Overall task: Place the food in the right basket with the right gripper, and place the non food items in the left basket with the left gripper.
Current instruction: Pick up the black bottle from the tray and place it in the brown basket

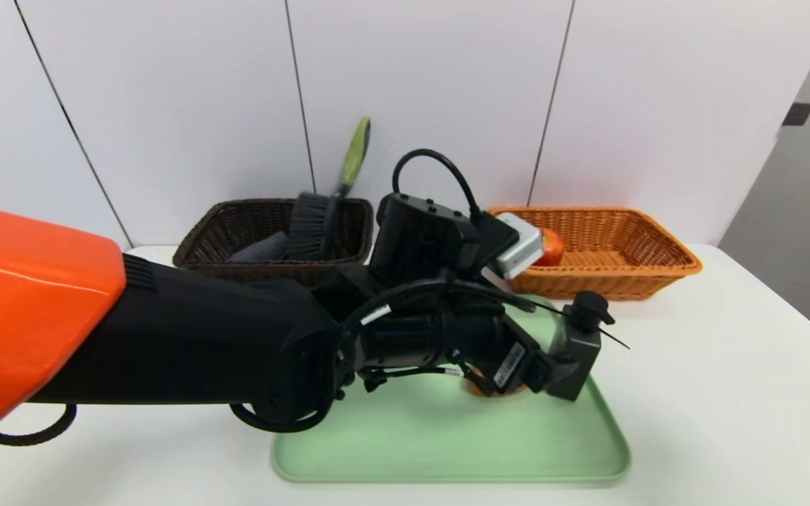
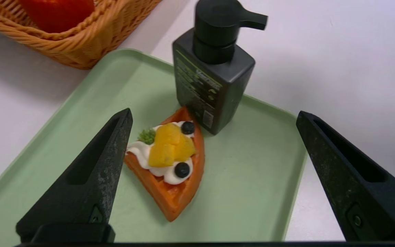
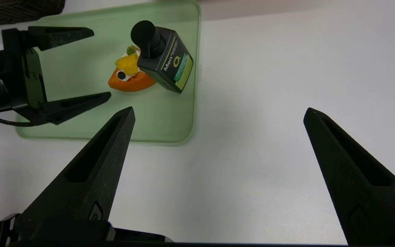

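A black pump bottle (image 1: 577, 344) (image 2: 214, 75) (image 3: 165, 58) stands upright on the green tray (image 1: 447, 443) (image 2: 252, 192). The tart slice (image 2: 170, 161) (image 3: 129, 77) lies against the bottle's base. My left gripper (image 2: 214, 112) (image 1: 545, 372) (image 3: 101, 63) is open just short of both, holding nothing. My right gripper (image 3: 218, 109) hangs open and empty above bare table beside the tray. The apple (image 1: 551, 246) (image 2: 57, 13) lies in the orange right basket (image 1: 602, 284) (image 2: 81, 44). In the dark left basket (image 1: 236, 225) are the brush (image 1: 313, 225) and the cloth roll (image 1: 261, 249).
Both baskets stand against the white back wall, behind the tray. My left arm's orange shell (image 1: 25, 302) and black forearm cross the front left of the head view. White tabletop (image 1: 714, 393) stretches to the right of the tray.
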